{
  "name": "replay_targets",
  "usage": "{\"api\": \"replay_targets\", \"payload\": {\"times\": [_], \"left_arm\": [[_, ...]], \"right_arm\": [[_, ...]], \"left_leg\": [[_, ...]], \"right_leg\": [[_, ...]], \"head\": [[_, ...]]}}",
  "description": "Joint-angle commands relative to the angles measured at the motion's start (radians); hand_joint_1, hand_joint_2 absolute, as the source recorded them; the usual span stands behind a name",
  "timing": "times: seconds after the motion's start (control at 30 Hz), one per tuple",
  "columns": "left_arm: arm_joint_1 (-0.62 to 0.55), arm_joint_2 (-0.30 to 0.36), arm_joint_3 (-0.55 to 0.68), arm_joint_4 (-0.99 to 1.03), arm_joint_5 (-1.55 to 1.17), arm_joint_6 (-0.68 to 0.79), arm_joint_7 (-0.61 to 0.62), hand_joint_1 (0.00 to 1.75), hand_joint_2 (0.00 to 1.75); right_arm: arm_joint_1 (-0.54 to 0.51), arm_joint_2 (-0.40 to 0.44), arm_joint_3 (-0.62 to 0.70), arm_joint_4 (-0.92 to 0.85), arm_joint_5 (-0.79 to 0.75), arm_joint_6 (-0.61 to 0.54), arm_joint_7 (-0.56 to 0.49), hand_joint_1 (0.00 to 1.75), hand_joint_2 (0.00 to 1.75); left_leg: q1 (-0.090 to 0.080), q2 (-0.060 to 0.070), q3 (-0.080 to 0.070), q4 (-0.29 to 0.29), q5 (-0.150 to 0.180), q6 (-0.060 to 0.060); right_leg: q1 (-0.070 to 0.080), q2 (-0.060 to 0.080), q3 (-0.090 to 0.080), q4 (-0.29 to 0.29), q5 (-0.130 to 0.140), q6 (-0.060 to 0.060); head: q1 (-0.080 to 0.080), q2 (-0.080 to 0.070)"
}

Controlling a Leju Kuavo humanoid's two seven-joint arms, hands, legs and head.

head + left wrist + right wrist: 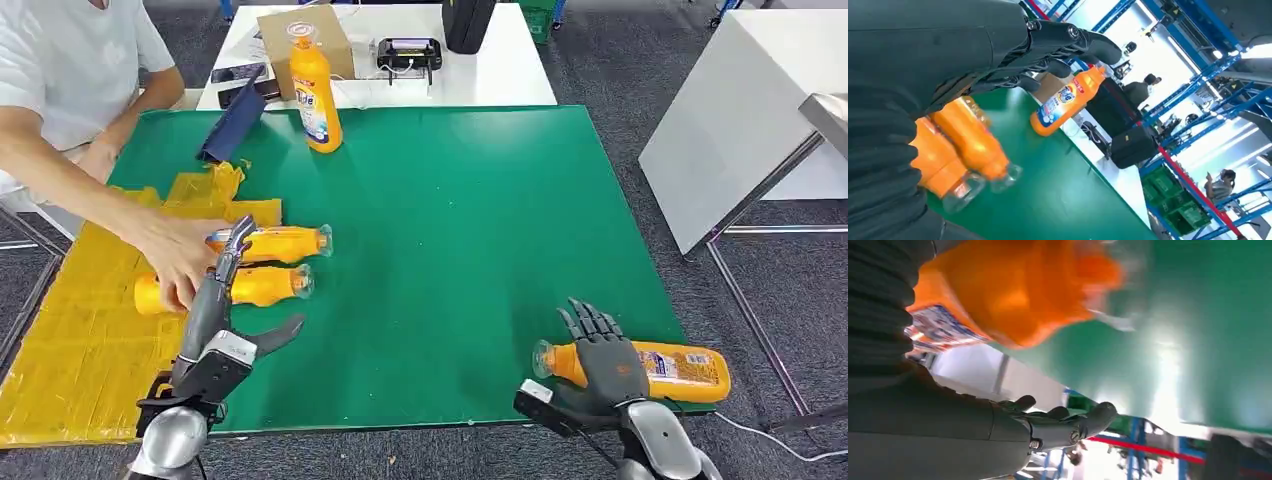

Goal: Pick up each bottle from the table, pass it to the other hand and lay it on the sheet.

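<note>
**Inspector:** Firstly, the head view. The right hand [612, 362] lies over a bottle [680, 370] lying on its side at the near right edge of the green table [480, 220], cap toward the robot's left. The fingers are spread above the bottle's shoulder; they do not grip it.

**Clerk:** And the left?

**Inspector:** The left hand [222, 300] is stretched out with fingers apart, holding nothing. Its fingertips are well above two lying bottles, the farther one [285, 241] and the nearer one [255, 286], caps pointing right. They sit at the edge of the yellow sheet [80, 330]. A person's hand [175, 255] rests on those same two. An upright bottle [315, 95] stands well apart at the far edge.

**Clerk:** Left wrist view?

**Inspector:** Dark fingers [1068, 42] extended, nothing between them; the two lying bottles [973, 142] below the palm, the upright one [1063, 102] beyond.

**Clerk:** Right wrist view?

**Inspector:** Blurred. The orange bottle [1013, 295] sits against the palm side; the fingers [1068, 422] are straight and clear of it.
</note>
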Motion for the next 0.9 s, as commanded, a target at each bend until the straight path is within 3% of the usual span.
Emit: {"api": "replay_targets", "payload": {"times": [0.03, 0.1, 0.3, 0.9], "left_arm": [[-0.024, -0.008, -0.04, 0.035, 0.007, -0.001, 0.003, 0.0, 1.75], [-0.022, -0.008, -0.044, 0.034, 0.008, 0.001, 0.004, 0.0, 1.75], [-0.019, -0.008, -0.046, 0.031, 0.009, 0.003, 0.007, 0.0, 1.75], [-0.008, -0.001, -0.051, 0.02, 0.013, 0.013, 0.015, 0.0, 1.75]], "right_arm": [[0.003, -0.005, -0.076, 0.131, 0.016, 0.013, 0.007, 0.0, 1.75], [0.006, -0.001, -0.081, 0.132, 0.018, 0.013, 0.01, 0.0, 1.75], [0.01, -0.002, -0.084, 0.131, 0.033, 0.019, 0.021, 0.0, 1.75], [0.092, -0.038, -0.17, 0.122, 0.04, 0.084, 0.069, 0.0, 1.75]], "left_leg": [[0.001, -0.002, 0.003, -0.001, -0.001, -0.001], [0.002, -0.004, 0.009, 0.0, -0.004, -0.002], [0.001, -0.002, 0.003, -0.001, -0.001, -0.001], [0.001, -0.006, 0.008, -0.001, -0.002, -0.001]], "right_leg": [[0.001, 0.001, 0.004, -0.001, -0.001, -0.001], [0.001, 0.003, 0.01, -0.001, -0.004, -0.002], [0.001, 0.001, 0.004, -0.001, -0.001, -0.001], [0.0, 0.0, 0.009, -0.001, -0.003, -0.002]], "head": [[0.0, 0.0], [0.0, 0.0], [0.0, 0.0], [0.0, 0.0]]}}
